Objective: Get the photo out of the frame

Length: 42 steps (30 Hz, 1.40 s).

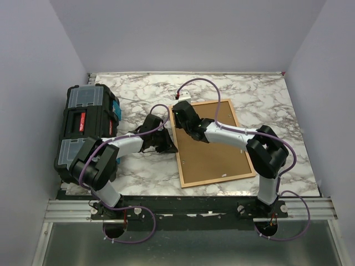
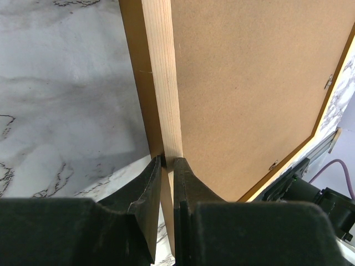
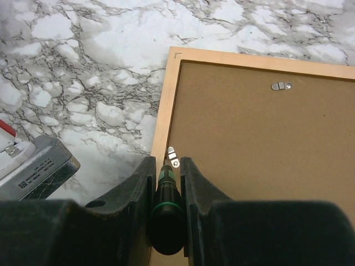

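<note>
I see the left end effector (image 2: 168,162) clamped on the frame (image 2: 161,72) rail. The right end effector (image 3: 166,162) is clamped on a screwdriver (image 3: 166,213), tip at a retaining clip (image 3: 173,157).

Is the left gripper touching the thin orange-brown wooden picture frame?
Touching. The left wrist view shows the left gripper closed on the pale wooden rail of the frame, one finger pressed against each side.
</note>
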Available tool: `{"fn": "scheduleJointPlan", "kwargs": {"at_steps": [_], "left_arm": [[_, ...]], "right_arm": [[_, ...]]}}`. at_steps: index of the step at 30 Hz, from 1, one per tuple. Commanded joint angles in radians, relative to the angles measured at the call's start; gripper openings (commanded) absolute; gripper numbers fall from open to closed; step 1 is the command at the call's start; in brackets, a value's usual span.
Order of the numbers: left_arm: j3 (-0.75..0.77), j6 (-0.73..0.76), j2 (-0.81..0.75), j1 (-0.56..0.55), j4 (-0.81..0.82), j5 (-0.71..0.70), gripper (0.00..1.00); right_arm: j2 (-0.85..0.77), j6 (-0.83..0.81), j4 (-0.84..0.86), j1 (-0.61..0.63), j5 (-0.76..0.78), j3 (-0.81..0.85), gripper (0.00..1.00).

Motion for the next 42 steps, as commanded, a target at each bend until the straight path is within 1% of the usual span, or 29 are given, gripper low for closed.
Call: {"fn": "scheduleJointPlan", "kwargs": {"at_steps": [1,6,8,14,18,23,25,36,42], "left_arm": [[-0.005,0.035,0.047,-0.002,-0.039,-0.061,0.13],[0.001,0.037,0.051,-0.002,-0.043,-0.064,0.13],[0.003,0.037,0.055,-0.002,-0.042,-0.062,0.13],[0.009,0.038,0.054,-0.002,-0.045,-0.061,0.14],[0.013,0.039,0.049,-0.002,-0.046,-0.060,0.14],[0.024,0.042,0.053,-0.002,-0.052,-0.060,0.15],[0.023,0.042,0.055,-0.001,-0.052,-0.061,0.15],[-0.002,0.039,0.045,0.000,-0.046,-0.064,0.15],[0.006,0.043,0.052,0.000,-0.053,-0.063,0.15]], "right_arm": [[0.002,-0.027,-0.034,-0.006,0.056,0.029,0.00],[-0.010,-0.030,-0.033,-0.006,0.054,0.037,0.00],[-0.007,-0.034,-0.064,-0.009,0.060,0.043,0.00],[-0.026,-0.029,-0.080,-0.008,0.062,0.055,0.00],[-0.092,-0.011,-0.082,-0.008,0.031,0.043,0.00],[-0.181,0.003,-0.100,-0.011,0.039,0.022,0.00],[-0.194,0.002,-0.091,-0.018,0.008,0.008,0.00],[-0.071,0.019,-0.064,-0.024,-0.045,0.022,0.00],[-0.041,0.025,-0.058,-0.022,-0.074,0.016,0.00]]}}
